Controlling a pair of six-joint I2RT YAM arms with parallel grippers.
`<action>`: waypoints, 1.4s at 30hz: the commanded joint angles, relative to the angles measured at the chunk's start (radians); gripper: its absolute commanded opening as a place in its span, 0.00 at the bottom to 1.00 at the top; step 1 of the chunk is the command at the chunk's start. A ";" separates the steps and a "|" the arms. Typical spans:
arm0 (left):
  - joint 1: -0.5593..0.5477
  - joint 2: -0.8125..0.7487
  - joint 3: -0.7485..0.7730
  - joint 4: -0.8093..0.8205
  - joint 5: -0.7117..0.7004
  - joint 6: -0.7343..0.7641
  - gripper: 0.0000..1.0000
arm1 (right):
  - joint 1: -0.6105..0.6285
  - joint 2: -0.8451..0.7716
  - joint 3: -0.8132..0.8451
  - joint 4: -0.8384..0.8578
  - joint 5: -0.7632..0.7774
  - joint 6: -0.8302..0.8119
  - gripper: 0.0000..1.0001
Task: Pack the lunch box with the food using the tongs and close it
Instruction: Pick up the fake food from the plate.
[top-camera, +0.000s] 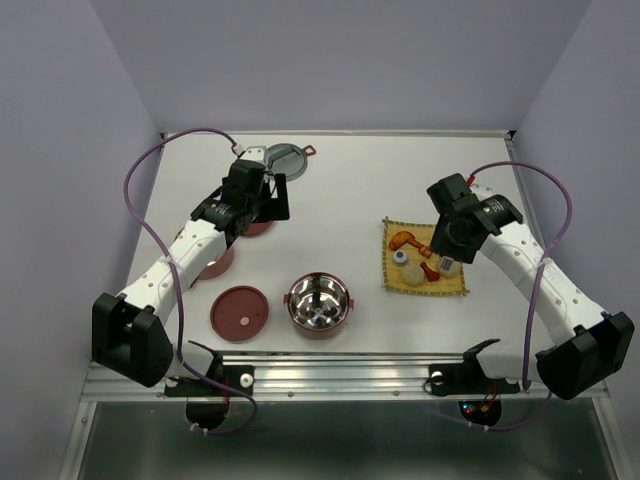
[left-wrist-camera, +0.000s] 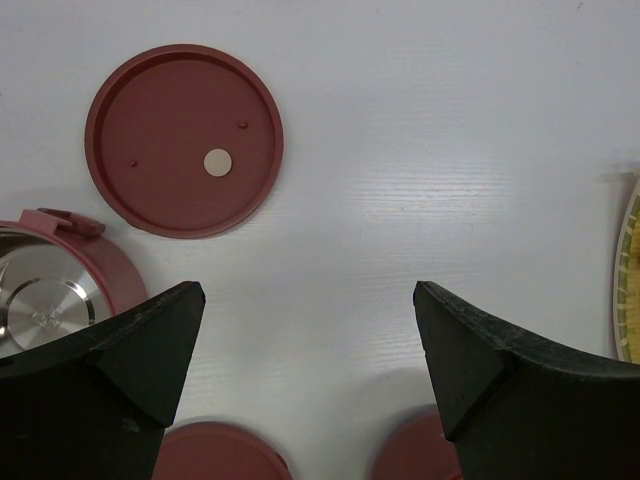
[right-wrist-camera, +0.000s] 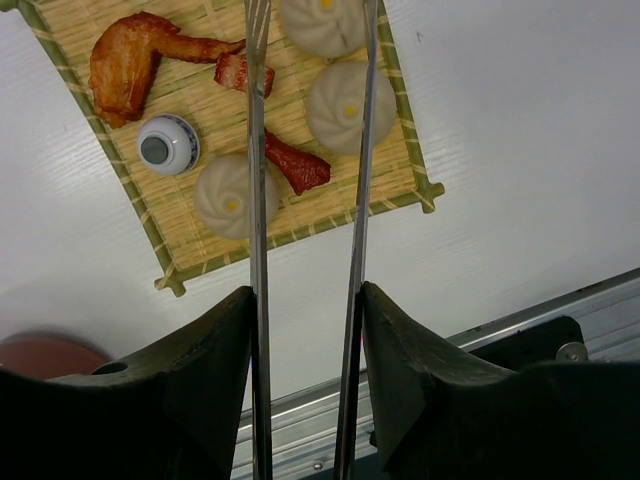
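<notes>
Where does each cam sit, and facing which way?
Top external: high behind, looking down on the table; left arm, right arm show.
Left wrist: straight down at the lid; open left gripper frames it.
Right wrist: along the tongs to the mat; right gripper clamps them.
Shared: lid in top and left wrist, mat in top and right wrist.

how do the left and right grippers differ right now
The left gripper stands wide open and empty; the right gripper is closed on the tongs. The left gripper faces the lid; the right gripper faces the mat, with the tongs reaching out over it. Both are black.
</notes>
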 joint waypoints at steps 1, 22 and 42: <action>0.004 -0.011 -0.014 0.027 -0.006 0.002 0.99 | -0.007 -0.007 0.010 0.020 0.048 -0.005 0.51; 0.002 0.010 -0.021 0.030 0.014 -0.004 0.99 | -0.007 -0.010 -0.077 0.091 0.004 -0.028 0.55; -0.148 -0.049 -0.070 -0.209 0.002 -0.047 0.98 | -0.007 -0.010 0.039 0.069 0.018 -0.083 0.27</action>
